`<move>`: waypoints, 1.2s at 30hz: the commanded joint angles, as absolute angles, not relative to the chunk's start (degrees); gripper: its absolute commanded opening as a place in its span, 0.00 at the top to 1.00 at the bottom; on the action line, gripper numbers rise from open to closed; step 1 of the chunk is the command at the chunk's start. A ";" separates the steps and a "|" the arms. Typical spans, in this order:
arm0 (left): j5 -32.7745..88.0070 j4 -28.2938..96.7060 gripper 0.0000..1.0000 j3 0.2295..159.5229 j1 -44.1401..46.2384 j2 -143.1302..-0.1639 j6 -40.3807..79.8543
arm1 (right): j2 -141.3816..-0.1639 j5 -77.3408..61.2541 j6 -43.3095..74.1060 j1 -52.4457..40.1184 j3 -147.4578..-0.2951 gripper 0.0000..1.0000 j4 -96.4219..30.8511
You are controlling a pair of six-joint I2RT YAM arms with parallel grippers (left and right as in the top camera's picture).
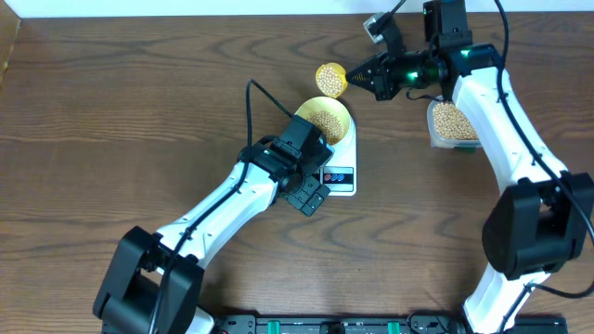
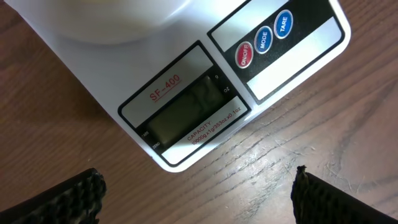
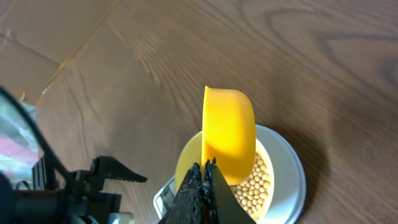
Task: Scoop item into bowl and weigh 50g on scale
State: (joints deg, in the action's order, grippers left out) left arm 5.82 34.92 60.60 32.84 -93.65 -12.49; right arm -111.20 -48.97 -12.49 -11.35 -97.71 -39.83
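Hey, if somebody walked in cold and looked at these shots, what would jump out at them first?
First, the bright yellow scoop, full of beans, which the right gripper holds at the far rim of the bowl. That bowl sits on the white scale mid-table with more beans inside. The left gripper hangs open over the scale's front edge, by the display.

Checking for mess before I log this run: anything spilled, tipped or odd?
Nothing stands out. The beans sit in the bowl, the scoop and the tub, none loose on the table. The bowl stands upright on the scale, whose display is too faint to read.
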 commanded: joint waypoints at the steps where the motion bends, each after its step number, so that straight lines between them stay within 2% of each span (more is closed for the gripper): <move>1: 5.26 35.44 0.02 62.06 32.91 -89.93 -13.02 | -110.08 -48.12 -16.60 -12.45 -97.84 0.99 -41.06; 12: 5.30 35.27 0.02 62.83 32.75 -80.40 -10.46 | -110.08 -48.12 -18.26 -12.64 -97.84 0.99 -41.89; 31: 7.01 35.46 0.03 62.74 32.82 -81.69 -9.78 | -110.08 -48.05 -31.92 -14.09 -97.82 0.99 -43.92; 36: 5.87 32.82 0.02 62.74 32.82 -81.69 -9.78 | -110.08 -44.21 -33.56 -15.14 -97.82 0.99 -43.86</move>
